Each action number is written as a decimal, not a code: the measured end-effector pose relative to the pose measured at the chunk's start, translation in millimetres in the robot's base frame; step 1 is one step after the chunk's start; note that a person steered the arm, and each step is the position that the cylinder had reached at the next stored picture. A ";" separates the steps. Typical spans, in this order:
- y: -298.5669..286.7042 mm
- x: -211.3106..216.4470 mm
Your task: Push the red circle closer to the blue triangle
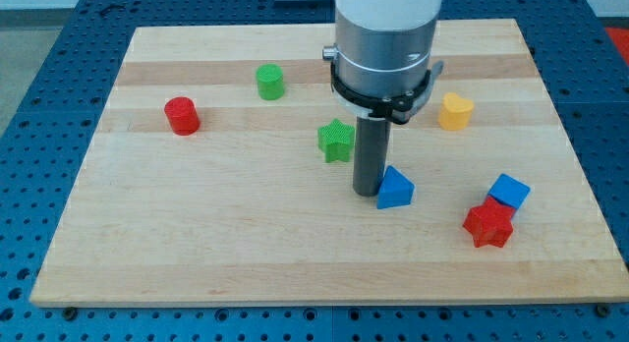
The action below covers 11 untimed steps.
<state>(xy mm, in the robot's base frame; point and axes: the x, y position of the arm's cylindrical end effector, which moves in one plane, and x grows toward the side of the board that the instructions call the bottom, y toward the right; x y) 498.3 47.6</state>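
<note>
The red circle (pixel 182 116) is a short red cylinder at the view's left on the wooden board (pixel 197 244). The blue triangle (pixel 396 189) lies right of the board's middle. My tip (pixel 367 192) stands just left of the blue triangle, touching or almost touching its left side. The red circle is far to the left of my tip, with bare board between them.
A green star (pixel 336 141) sits just up-left of my tip. A green cylinder (pixel 270 82) is at the upper left. A yellow heart-like block (pixel 455 111) is at the upper right. A blue cube (pixel 509 192) and a red star (pixel 488 225) touch at the lower right.
</note>
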 end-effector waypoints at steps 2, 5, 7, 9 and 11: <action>46.5 19.1; -24.4 22.8; -142.4 16.3; -189.9 -17.9; -279.3 -66.4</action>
<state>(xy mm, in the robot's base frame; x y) 431.9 -231.7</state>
